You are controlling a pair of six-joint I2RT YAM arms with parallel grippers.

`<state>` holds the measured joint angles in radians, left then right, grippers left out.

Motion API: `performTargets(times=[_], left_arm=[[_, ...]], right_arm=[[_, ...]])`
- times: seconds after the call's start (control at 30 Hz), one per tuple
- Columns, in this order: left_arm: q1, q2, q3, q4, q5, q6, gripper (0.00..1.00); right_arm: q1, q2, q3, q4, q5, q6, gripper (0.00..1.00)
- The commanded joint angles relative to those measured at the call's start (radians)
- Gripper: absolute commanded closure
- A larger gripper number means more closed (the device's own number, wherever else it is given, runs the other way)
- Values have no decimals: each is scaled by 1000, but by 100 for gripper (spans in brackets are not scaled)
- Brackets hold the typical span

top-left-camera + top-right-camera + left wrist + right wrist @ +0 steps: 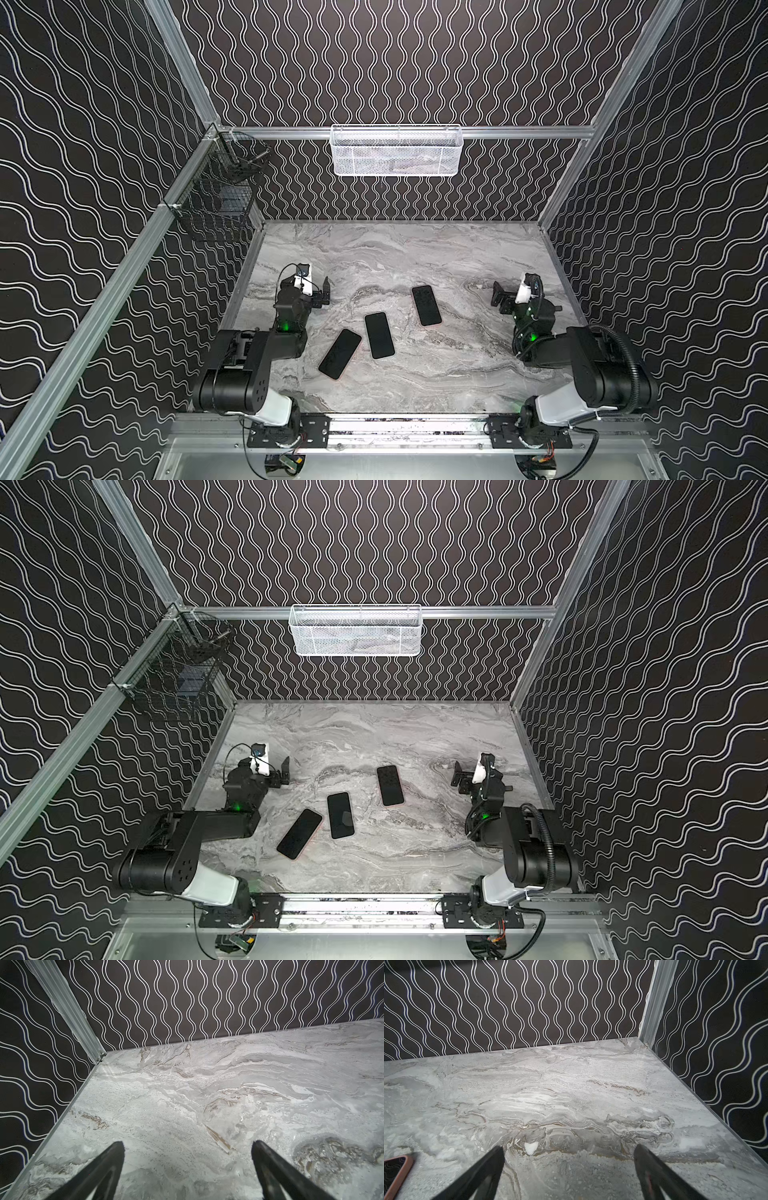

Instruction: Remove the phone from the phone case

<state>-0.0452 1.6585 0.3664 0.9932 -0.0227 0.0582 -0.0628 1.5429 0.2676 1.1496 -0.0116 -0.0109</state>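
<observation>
While both arms are sitting folded at the sides of the desk, nothing is being gripped: the left fingers and the right fingers are each standing spread wide over bare marble. Three phones are lying flat, screens up, between the arms: a right phone, a middle phone and a left phone, the last two just beside each other. The right phone is showing a pinkish case round its corner in the right wrist view, lying off to one side of the fingers, not between them. Its long axis is running nearly front to back, and it is lying toward the desk's centre from the right fingers, roughly level with them. The right arm is looking nearer to it; the left arm is sitting closer to the left phone, which is lying diagonally and also showing a pinkish rim. No step is looking begun; the first reach is probably calling for an inward swing to close across a phone's width.
</observation>
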Motion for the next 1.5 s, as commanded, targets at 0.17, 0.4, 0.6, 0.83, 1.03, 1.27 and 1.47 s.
performTargets(times=[0.17, 0.4, 0.6, 0.83, 1.03, 1.27, 1.47], left_arm=[[0, 7, 15, 18, -10, 9, 1], [-1, 5, 12, 23, -8, 8, 1], [0, 3, 7, 30, -3, 6, 1], [-4, 2, 8, 26, -9, 7, 1], [-27, 1, 5, 30, -69, 9, 1], [-48, -6, 3, 34, -123, 17, 1], [-61, -55, 36, -59, -203, 10, 1]], right_arm=[[0, -2, -3, 27, 5, 2, 1], [0, -2, -4, 28, 5, 1, 1], [0, -3, -4, 28, 7, 0, 1], [0, -1, -2, 27, 0, 5, 1], [0, 0, -1, 24, 1, 9, 1], [0, 0, -1, 22, 1, 9, 1], [0, -4, -4, 28, 0, 10, 1]])
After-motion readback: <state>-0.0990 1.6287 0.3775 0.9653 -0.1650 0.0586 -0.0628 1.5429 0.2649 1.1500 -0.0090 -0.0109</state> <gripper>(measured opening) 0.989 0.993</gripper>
